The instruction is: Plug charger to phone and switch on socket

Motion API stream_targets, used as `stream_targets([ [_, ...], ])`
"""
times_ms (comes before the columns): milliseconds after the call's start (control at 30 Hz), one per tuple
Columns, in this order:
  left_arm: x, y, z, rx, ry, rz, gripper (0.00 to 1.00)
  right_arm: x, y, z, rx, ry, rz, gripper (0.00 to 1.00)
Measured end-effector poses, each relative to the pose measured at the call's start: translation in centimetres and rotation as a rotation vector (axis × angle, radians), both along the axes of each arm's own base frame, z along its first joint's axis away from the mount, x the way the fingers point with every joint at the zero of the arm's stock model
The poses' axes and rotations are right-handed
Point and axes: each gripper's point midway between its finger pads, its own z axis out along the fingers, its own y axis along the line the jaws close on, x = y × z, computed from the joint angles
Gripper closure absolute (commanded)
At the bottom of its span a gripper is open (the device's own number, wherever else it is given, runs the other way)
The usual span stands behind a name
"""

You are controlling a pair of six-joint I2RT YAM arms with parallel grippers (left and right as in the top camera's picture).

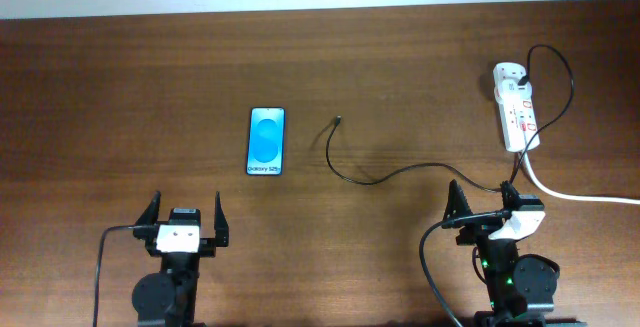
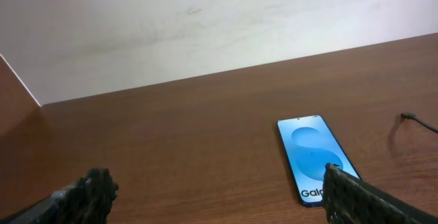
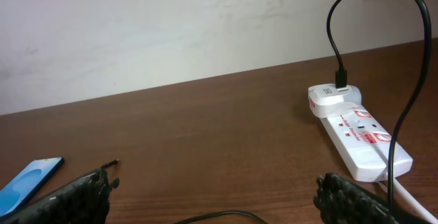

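Phone [image 1: 266, 141] lies at one o'clock, well ahead of my left pincer [image 1: 187, 204], which I see spread apart.

The dark brown wooden tabletop [image 1: 120, 87] carries a smartphone [image 1: 266, 141] lying flat left of the middle, its blue screen up. Near its right side, but apart from it, rests the tiny plug tip [image 1: 339, 120] of the thin black charger cable [image 1: 372, 182], which curves toward the near edge and then runs right across the wood. At the far right lies a white power strip [image 1: 517, 107], with the cable looping into its far end and a thick white cord [image 1: 570, 195] leaving its near end toward the right edge.
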Motion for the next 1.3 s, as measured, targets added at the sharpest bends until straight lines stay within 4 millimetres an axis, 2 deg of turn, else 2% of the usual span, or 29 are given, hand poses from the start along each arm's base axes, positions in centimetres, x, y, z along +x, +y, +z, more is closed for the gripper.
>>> stream_targets([
  [467,0.0,-0.6,0.6,-0.003,-0.008,-0.034,0.01,0.0,0.0,0.0,0.000,0.000,0.000,0.02],
  [700,0.6,-1.2,4.5,-0.007,0.012,-0.073,0.01,0.0,0.0,0.0,0.000,0.000,0.000,0.01],
  [867,2.2,-1.9,6.7,-0.033,0.122,-0.111,0.01,0.0,0.0,0.0,0.000,0.000,0.000,0.02],
  [1033,5.5,-2.9,8.9,-0.068,0.309,-0.170,0.01,0.0,0.0,0.0,0.000,0.000,0.000,0.02],
  [1300,11.0,-3.7,8.1,-0.139,0.707,-0.207,0.01,0.0,0.0,0.0,0.000,0.000,0.000,0.01],
])
